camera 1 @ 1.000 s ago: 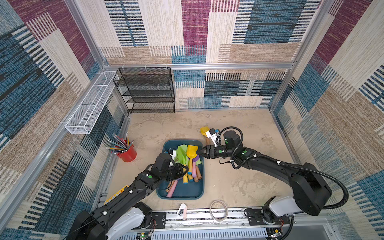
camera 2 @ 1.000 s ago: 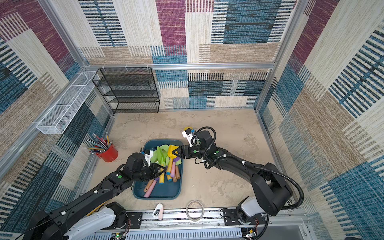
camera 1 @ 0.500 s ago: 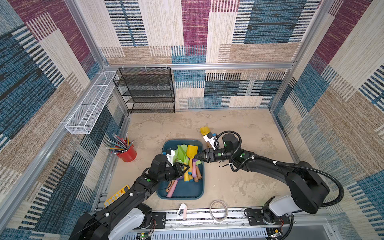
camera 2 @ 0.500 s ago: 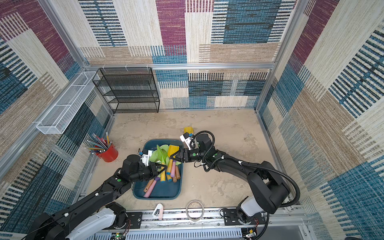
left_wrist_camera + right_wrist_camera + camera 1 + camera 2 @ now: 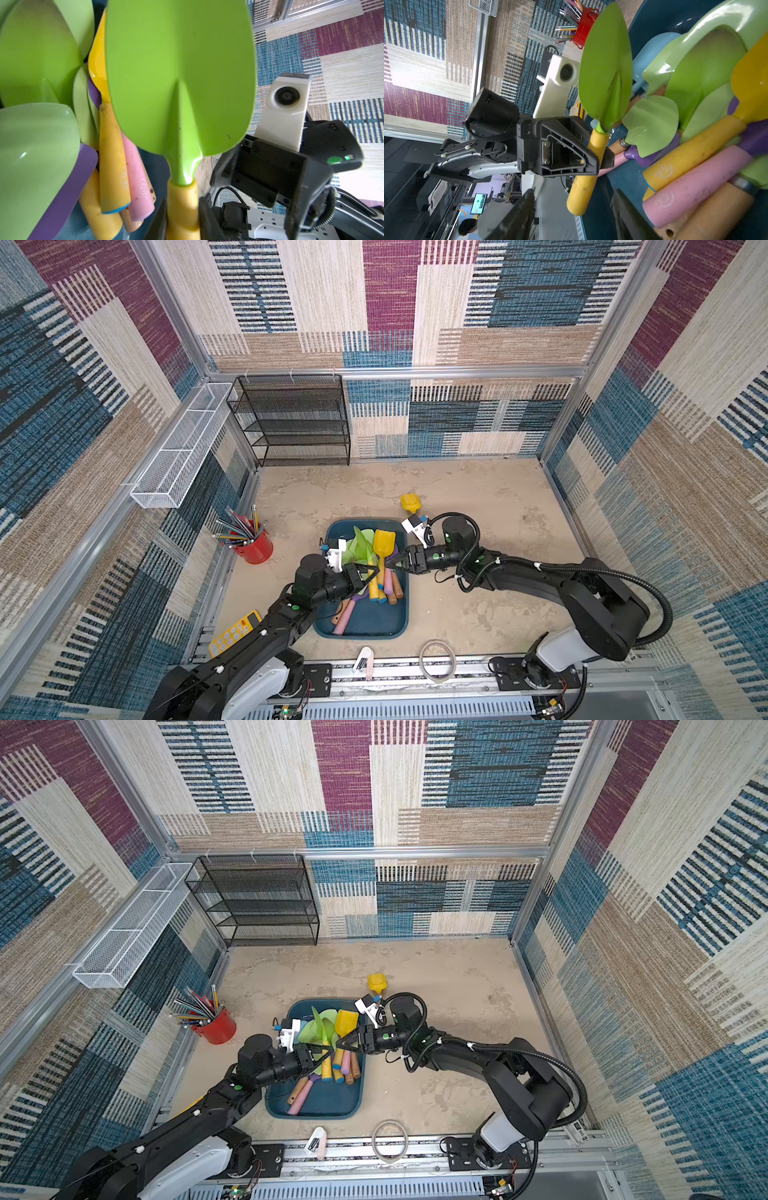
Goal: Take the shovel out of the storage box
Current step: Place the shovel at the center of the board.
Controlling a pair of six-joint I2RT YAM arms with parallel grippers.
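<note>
My left hand (image 5: 182, 220) clamps the green-bladed, yellow-handled plastic shovel (image 5: 178, 83) over the glossy teal storage box (image 5: 365, 626); my spread right hand (image 5: 392, 562) may knock it.

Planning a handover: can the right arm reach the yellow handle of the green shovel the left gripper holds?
Probably yes: the right gripper stands open, facing the handle end of the green shovel, which juts bare past the left gripper, nothing between.

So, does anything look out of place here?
A yellow scoop lies alone on the table just beyond the storage box, while the other shovels are heaped inside it. A yellow calculator lies in the table's front left corner.
</note>
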